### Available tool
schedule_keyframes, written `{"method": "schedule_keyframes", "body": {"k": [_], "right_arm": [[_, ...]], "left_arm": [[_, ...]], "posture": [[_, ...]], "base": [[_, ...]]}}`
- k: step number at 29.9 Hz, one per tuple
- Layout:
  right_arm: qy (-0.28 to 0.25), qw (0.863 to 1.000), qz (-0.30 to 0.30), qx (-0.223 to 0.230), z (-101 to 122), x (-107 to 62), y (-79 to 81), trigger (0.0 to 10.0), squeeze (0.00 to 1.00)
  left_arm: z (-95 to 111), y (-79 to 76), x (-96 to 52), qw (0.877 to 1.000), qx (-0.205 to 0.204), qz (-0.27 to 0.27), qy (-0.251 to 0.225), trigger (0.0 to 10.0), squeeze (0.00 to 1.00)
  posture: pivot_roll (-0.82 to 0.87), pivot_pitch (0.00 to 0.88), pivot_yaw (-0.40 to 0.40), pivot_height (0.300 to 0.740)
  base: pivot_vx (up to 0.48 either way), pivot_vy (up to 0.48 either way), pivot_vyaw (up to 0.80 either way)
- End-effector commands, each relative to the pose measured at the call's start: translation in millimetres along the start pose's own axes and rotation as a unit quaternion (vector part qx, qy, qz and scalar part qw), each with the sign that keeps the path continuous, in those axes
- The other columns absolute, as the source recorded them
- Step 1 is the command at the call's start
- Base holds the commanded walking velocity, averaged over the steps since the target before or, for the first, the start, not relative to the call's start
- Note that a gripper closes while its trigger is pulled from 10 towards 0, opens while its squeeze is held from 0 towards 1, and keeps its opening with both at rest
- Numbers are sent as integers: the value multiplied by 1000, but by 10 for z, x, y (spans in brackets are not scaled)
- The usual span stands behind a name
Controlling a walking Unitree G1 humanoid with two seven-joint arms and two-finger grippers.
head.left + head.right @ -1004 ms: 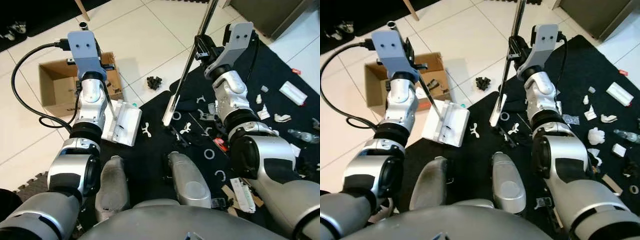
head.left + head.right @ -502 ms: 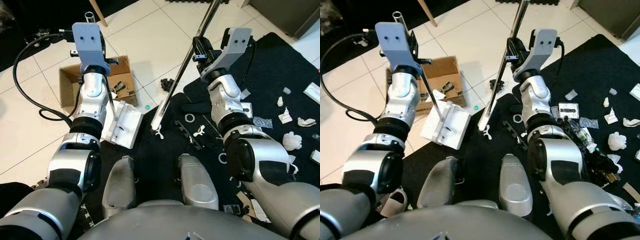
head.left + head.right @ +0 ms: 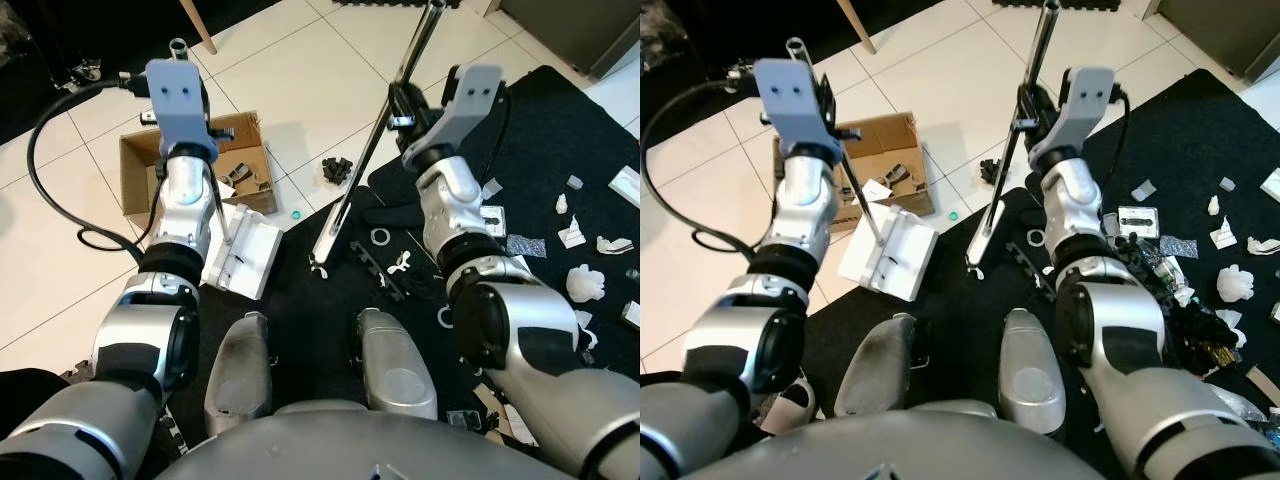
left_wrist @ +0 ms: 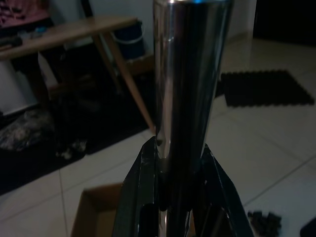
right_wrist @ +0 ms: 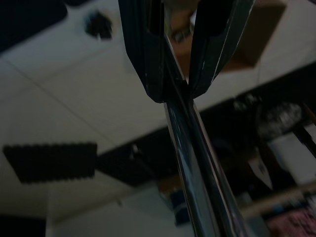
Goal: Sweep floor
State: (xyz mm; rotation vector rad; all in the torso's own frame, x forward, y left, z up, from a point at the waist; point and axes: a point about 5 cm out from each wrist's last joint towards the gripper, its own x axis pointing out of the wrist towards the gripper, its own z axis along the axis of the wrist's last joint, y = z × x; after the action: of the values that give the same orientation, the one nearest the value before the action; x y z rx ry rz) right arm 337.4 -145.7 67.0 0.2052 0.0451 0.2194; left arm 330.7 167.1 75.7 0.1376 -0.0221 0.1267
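Debris lies scattered on the black mat (image 3: 560, 130) at right. The right end effector (image 3: 400, 105) pinches a slanted metal broom pole (image 3: 365, 165) whose lower end rests at the mat's edge. The left end effector (image 4: 173, 168) clamps the dustpan handle (image 4: 190, 74); the white dustpan (image 3: 243, 257) sits on the tile floor (image 3: 300, 70) beside a cardboard box (image 3: 135, 175).

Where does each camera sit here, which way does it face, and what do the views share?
Left eye, right eye: on the head, looking down at both arms, a cardboard box and a black mat.
Left wrist: on that arm, looking along the left gripper clamping the dustpan handle.
Right wrist: along the right gripper clamping the broom pole.
Shared: the box appears in every view.
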Motion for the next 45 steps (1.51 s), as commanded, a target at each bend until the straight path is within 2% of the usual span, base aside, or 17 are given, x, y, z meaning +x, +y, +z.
{"method": "schedule_keyframes", "body": {"k": [1,7,9,12,16,18,23,30,32,38,45], "right_arm": [[6,1000,-8,-22,-50,-55,-47,10000,0],[54,997,-32,-37,-263,-225,-164,10000,0],[63,997,-46,-25,-311,-266,-197,10000,0],[69,996,-58,-10,-355,-297,-211,10000,0],[78,995,-64,-12,-400,-326,-207,10000,0],[98,992,-73,-13,-490,-370,-176,10000,0],[114,991,-71,-6,-551,-389,-139,10000,0],[124,990,-65,-5,-590,-403,-108,10000,0],[125,990,-62,-5,-599,-402,-89,10000,0],[123,990,-62,-5,-592,-395,-83,10000,0],[117,991,-60,-6,-571,-385,-90,10000,0]], "left_arm": [[-47,82,-32,1000,25,11,-3,10000,0],[-252,310,-129,997,49,47,37,10000,0],[-339,408,-177,995,49,64,57,10000,0],[-448,463,-254,993,48,71,79,10000,0],[-548,456,-338,992,50,67,98,10000,0],[-715,401,-484,987,48,69,135,10000,0],[-805,356,-569,985,54,62,155,10000,0],[-868,347,-629,982,57,61,170,10000,0],[-884,344,-653,981,83,54,168,10000,0],[-897,330,-674,980,105,43,166,10000,0],[-882,263,-657,981,104,30,163,10000,0]], "posture": [[-45,0,51,740],[-37,0,47,740],[-36,0,49,740],[-38,0,51,740],[-38,0,51,740],[-35,0,49,740],[-35,0,49,740],[-26,0,46,740],[-23,0,44,740],[-23,0,47,740],[-32,0,49,740]], "base": [[0,0,0],[0,0,0],[0,0,0],[0,0,0],[0,0,0],[0,0,0],[0,0,0],[0,0,0],[0,0,0],[0,0,0],[0,0,0]]}}
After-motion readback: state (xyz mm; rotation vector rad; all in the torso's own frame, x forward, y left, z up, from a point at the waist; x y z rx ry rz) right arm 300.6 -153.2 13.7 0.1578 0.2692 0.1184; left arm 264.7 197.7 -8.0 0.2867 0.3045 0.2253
